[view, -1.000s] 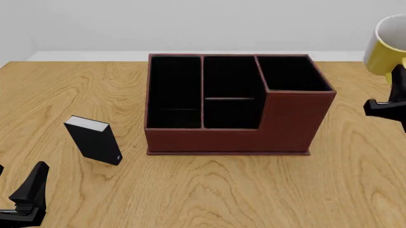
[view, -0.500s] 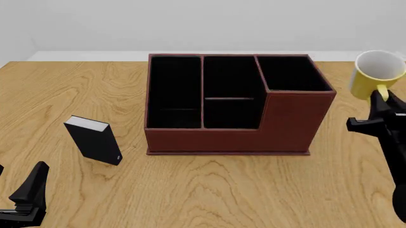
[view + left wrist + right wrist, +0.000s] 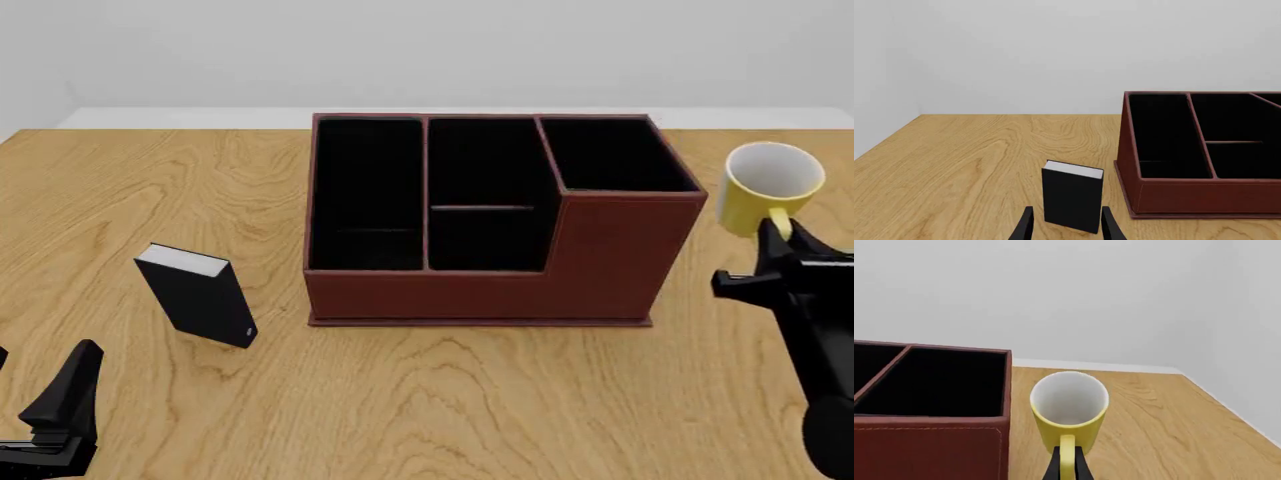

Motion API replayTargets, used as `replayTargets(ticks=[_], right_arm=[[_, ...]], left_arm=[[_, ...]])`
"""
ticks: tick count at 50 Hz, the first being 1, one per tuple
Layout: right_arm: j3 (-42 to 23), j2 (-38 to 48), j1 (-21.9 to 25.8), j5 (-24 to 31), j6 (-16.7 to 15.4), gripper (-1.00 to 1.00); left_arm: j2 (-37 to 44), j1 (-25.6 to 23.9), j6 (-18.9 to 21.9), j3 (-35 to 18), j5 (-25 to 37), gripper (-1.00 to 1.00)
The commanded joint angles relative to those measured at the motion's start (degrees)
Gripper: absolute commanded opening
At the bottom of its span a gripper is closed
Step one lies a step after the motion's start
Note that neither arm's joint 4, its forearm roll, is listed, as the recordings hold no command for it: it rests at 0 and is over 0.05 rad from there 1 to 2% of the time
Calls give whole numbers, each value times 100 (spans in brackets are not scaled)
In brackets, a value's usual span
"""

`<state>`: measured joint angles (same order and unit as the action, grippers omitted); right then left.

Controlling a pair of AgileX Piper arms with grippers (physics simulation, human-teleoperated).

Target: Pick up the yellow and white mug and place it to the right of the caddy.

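Note:
The yellow and white mug point(image 3: 771, 190) stands upright just right of the caddy point(image 3: 494, 225), level with its taller end, opening up and white inside. My right gripper point(image 3: 778, 238) is shut on the mug's yellow handle point(image 3: 1066, 459), its dark fingers point(image 3: 1053, 469) pinching it from both sides. In the right wrist view the mug point(image 3: 1069, 410) is close beside the caddy's wall point(image 3: 927, 450), with a narrow gap between them. Whether the mug's base touches the table cannot be told. My left gripper point(image 3: 34, 385) is open and low at the near left, far from both.
A small upright black box with a white top point(image 3: 198, 295) stands left of the caddy; in the left wrist view this box point(image 3: 1073, 195) is straight ahead of the left gripper point(image 3: 1067, 212). The table's right edge point(image 3: 1227, 410) runs beyond the mug.
My right gripper has carried the mug down and to the left, from high at the right edge to beside the caddy's right end. The left arm has not moved.

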<state>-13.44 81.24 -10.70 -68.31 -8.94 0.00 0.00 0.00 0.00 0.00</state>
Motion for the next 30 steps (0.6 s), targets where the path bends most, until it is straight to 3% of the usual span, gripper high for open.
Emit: replayTargets(ticks=[1,30], right_arm=[[9,265,33,-150,52,-100],[-131,752,85,-159,-14,-100]], left_arm=[[0,0,0,0,0,100],[0,0,0,0,0,100]])
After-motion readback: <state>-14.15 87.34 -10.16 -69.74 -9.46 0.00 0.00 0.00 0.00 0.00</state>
